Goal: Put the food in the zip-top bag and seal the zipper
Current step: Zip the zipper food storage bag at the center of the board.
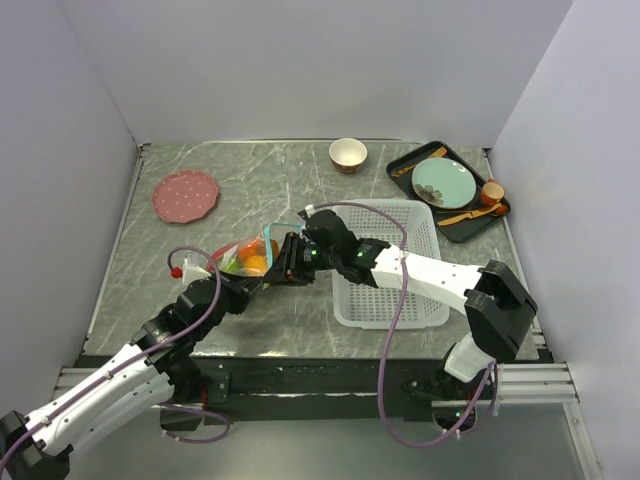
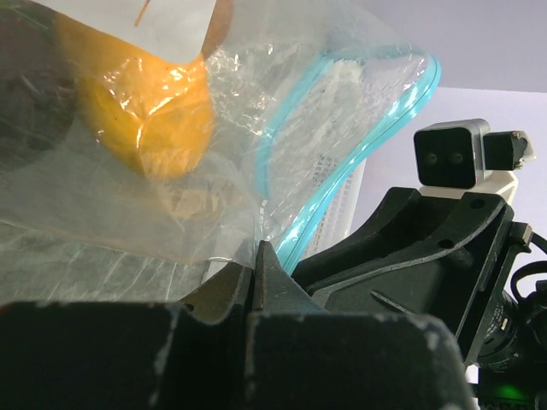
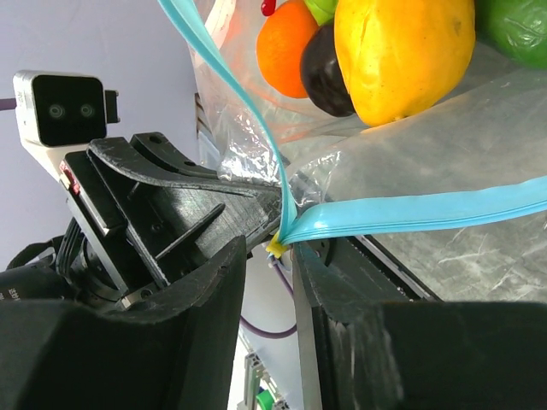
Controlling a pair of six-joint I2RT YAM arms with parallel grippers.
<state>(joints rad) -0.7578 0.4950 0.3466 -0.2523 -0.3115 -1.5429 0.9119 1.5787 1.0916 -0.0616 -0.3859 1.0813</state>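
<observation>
The zip-top bag (image 1: 252, 254) hangs between my two grippers at the table's middle, left of the basket. Through its clear film I see the food: an orange (image 3: 286, 47), a dark round fruit (image 3: 325, 77), a yellow fruit (image 3: 402, 51) and a green piece (image 3: 513, 26). My left gripper (image 2: 256, 252) is shut on the bag's film just below the zipper (image 2: 342, 171), whose two teal strips curve apart above it. My right gripper (image 3: 272, 256) stands open, with the zipper's (image 3: 410, 213) end corner at the gap between its fingertips. In the top view the left gripper (image 1: 255, 272) and right gripper (image 1: 283, 258) nearly meet.
A white mesh basket (image 1: 395, 270) lies under the right arm. At the back right, a black tray (image 1: 408, 160) carries a teal plate, wooden spoons and a small brown cup. A pink plate (image 1: 185, 195) and a small bowl (image 1: 347, 154) sit toward the back.
</observation>
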